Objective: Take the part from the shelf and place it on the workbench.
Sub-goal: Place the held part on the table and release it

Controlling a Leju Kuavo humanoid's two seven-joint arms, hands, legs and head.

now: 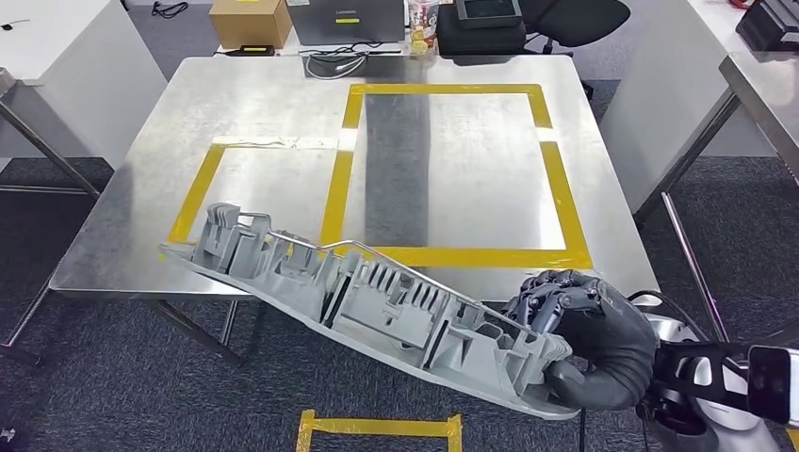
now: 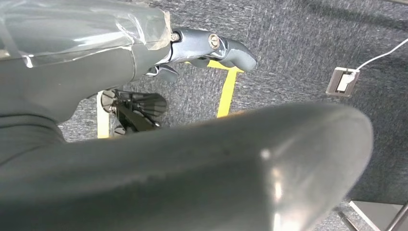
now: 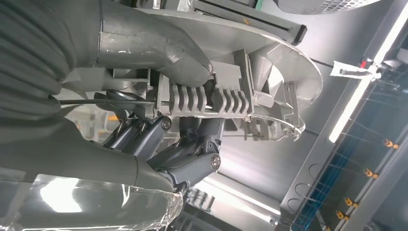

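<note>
The part (image 1: 377, 301) is a long grey ribbed plastic moulding with a thin metal rod along it. It slants from the lower right up to the left, and its left end hangs over the front edge of the steel workbench (image 1: 283, 104). My right hand (image 1: 589, 334) grips the part's right end, below the bench's front right corner. In the right wrist view the dark fingers (image 3: 192, 159) wrap under the part (image 3: 226, 96) and the thumb presses on it from the other side. My left hand (image 2: 207, 48) hangs over grey carpet and holds nothing.
Yellow tape marks a small rectangle (image 1: 203, 184) and a large one (image 1: 556, 179) on the bench. A cardboard box (image 1: 250, 21), a grey laptop (image 1: 344, 21) and a black chair (image 1: 565, 14) stand behind it. White tables flank it left (image 1: 57, 56) and right (image 1: 763, 85). Yellow tape (image 1: 377, 428) marks the floor.
</note>
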